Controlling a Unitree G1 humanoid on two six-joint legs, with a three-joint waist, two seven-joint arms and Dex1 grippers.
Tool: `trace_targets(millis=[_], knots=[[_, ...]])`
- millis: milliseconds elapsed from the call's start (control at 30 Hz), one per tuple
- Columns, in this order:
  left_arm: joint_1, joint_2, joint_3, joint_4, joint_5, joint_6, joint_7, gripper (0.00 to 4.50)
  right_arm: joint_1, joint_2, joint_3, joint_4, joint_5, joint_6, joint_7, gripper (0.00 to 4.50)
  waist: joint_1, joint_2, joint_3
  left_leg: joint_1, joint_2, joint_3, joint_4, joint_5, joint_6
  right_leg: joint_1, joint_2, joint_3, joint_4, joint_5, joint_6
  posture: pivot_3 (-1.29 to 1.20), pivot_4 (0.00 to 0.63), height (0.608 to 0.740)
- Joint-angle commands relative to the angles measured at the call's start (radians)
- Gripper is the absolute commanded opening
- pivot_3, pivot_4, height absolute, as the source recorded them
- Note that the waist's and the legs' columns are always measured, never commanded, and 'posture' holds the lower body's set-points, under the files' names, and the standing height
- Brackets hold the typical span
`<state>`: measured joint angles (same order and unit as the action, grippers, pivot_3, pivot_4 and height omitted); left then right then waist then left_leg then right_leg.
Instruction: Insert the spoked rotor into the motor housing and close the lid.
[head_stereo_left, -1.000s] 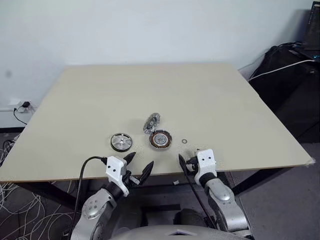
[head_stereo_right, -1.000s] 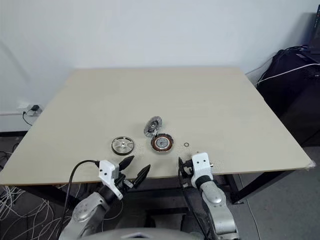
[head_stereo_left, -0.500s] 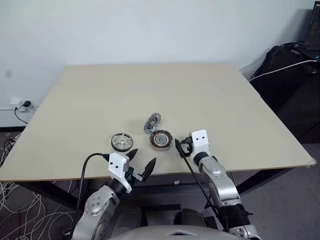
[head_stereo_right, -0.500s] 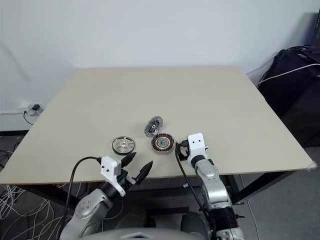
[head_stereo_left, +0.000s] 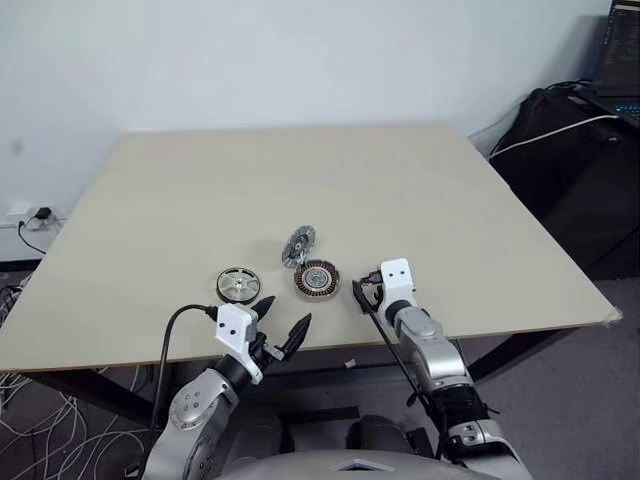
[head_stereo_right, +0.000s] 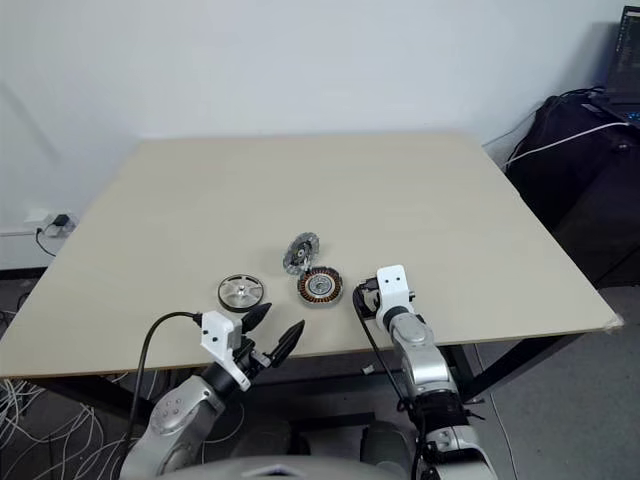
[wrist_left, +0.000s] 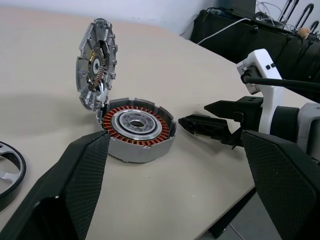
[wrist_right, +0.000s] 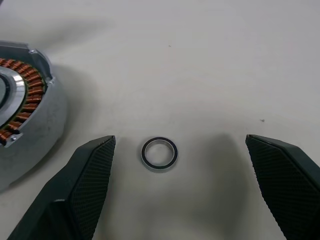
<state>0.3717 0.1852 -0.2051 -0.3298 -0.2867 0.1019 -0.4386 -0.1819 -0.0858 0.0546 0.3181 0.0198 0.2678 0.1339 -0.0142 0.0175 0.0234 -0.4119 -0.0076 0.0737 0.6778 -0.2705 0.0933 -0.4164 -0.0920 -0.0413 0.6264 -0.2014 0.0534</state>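
On beige table (head_stereo_left: 420, 200): copper-wound round motor housing (head_stereo_left: 317, 279) flat, silver ribbed lid (head_stereo_left: 297, 245) propped upright against it, dark-rimmed spoked rotor (head_stereo_left: 238, 284) nearby. Right gripper (wrist_right: 172, 150) fingers apart around small washer ring (wrist_right: 159, 153); left gripper (head_stereo_left: 281, 325) fingers apart, empty.

Head cameras overlook the table (head_stereo_left: 420, 200); wrist cameras closely share the motor housing (wrist_left: 139, 128).

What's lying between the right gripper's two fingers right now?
A small washer ring lies flat on the table between the right gripper's open fingers, nearer one finger; the right wrist view shows it. The motor housing sits just outside that finger.
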Motion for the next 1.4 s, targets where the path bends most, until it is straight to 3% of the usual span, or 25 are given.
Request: trace_targets(millis=[33,700,833,1133,1400], knots=[[-0.007,0.002,0.009,-0.023,-0.012,-0.014,-0.01,4.44,-0.036,0.014,-0.003,0.012,0.0,-0.027,0.0,4.5,0.0,0.0,0.0,0.0,0.0,0.0,0.0,0.0,0.0,0.0,0.0,0.0,0.0,0.0,0.0,0.0,0.0,0.74],[-0.013,-0.006,0.031,0.029,-0.016,-0.046,-0.033,4.44,-0.079,0.037,0.008,0.099,-0.006,-0.033,0.023,4.5,-0.004,0.0,0.0,0.001,0.0,0.0,0.0,0.0,0.0,0.0,0.0,0.0,0.001,0.0,0.0,0.0,0.0,0.74],[-0.019,-0.007,0.03,0.057,-0.014,-0.065,-0.042,4.5,-0.065,0.039,0.002,0.085,0.0,-0.028,0.02,3.63,-0.004,0.001,0.0,0.001,0.0,0.0,0.0,0.0,0.0,0.0,0.0,0.0,0.001,0.0,0.0,0.0,0.0,0.74],[-0.002,-0.009,0.018,0.037,-0.006,-0.069,-0.04,4.5,-0.046,0.042,0.001,0.055,0.008,-0.019,0.02,0.7,-0.003,0.001,-0.001,0.001,0.0,0.0,0.0,0.0,0.0,0.0,-0.002,0.0,0.001,0.0,0.0,0.0,0.0,0.74],[0.028,-0.007,-0.004,-0.045,-0.001,-0.033,-0.011,4.5,-0.034,0.029,0.039,-0.1,-0.028,-0.025,0.013,0.7,-0.004,0.001,0.0,0.0,0.0,0.0,0.0,0.0,0.0,0.0,-0.004,0.0,0.001,0.0,0.0,0.0,0.0,0.74]])
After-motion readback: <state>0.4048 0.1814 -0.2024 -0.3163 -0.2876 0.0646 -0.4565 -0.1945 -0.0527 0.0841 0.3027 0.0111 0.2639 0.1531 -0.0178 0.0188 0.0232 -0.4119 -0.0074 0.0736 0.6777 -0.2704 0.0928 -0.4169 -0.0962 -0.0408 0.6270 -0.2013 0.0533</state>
